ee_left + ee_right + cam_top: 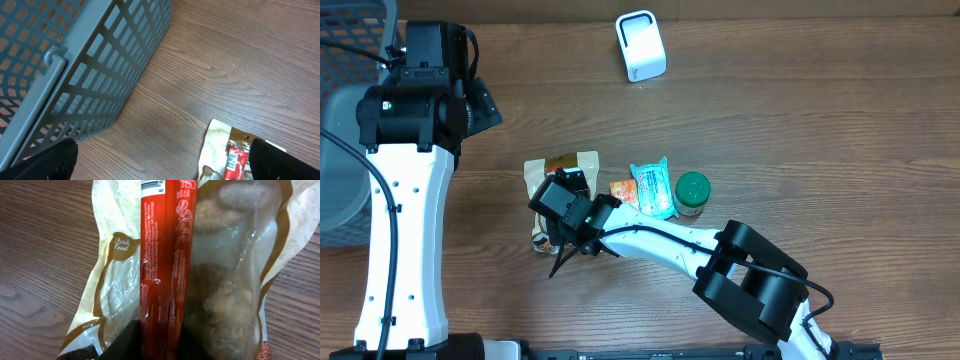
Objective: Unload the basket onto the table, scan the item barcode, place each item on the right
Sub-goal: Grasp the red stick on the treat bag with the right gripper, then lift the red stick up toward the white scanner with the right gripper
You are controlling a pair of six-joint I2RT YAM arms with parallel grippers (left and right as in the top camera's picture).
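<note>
A long red stick packet (pixel 165 255) lies on a clear and tan dried-food bag (pixel 225 280). A strip of its barcode (pixel 150 184) shows at the top edge of the right wrist view. My right gripper (pixel 162 342) is shut on the packet's near end, one dark finger on either side. From overhead, that gripper (pixel 563 205) sits over the bag (pixel 560 165) and hides the packet. The white scanner (pixel 640 45) stands far back. My left gripper (pixel 160 170) is open above bare table, beside the bag (pixel 217 147) and the red packet (pixel 235 160).
A grey mesh basket (pixel 75 65) stands at the far left of the table. An orange packet (pixel 623 190), a teal packet (pixel 653 188) and a green-lidded jar (pixel 692 192) lie right of the bag. The right arm (pixel 750 275) stretches across the front.
</note>
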